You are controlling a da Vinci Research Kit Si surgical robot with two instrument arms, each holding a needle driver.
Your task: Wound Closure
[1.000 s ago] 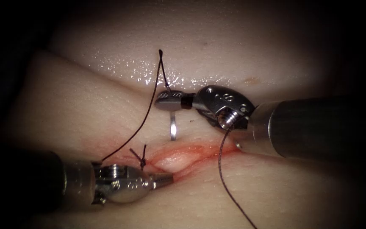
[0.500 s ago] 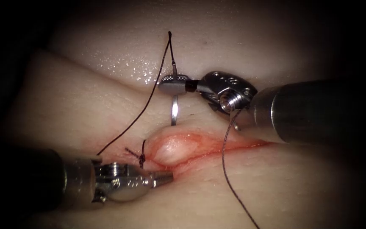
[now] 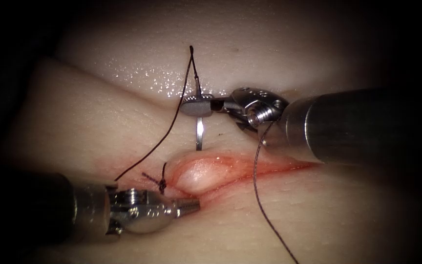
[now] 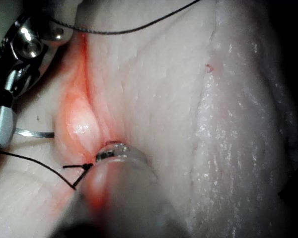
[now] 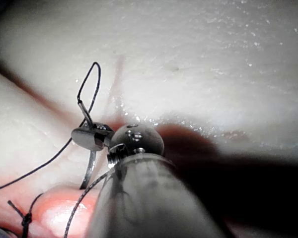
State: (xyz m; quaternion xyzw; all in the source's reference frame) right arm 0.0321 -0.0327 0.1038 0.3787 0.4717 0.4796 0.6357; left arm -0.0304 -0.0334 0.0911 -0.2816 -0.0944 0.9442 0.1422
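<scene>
My right tool (image 3: 196, 106) is shut on the curved needle (image 3: 199, 134) close to its thread end. The needle hangs down from the jaws, and its point meets the tissue (image 3: 98, 117) just above the cut (image 3: 230, 168), left of the cut's middle. I cannot tell how deep it sits. The same grip shows in the right wrist view (image 5: 89, 139), needle (image 5: 89, 168) below it. Dark thread (image 3: 167, 129) loops up from the needle's end, then runs down to the left. My left tool (image 3: 190, 206) lies shut with its tip against the cut's near edge, beside a tied knot (image 3: 162, 183).
A second strand of thread (image 3: 259, 195) trails from under the right tool's wrist across the cut toward the front. Red fluid lines the cut, and pale tissue bulges inside it (image 3: 196, 173). The left wrist view shows the needle (image 4: 35, 133) beside that bulge.
My right tool has risen with the needle, then dipped slightly. The tissue at the cut has bulged upward and the cut gapes wider. The left tool has stayed put.
</scene>
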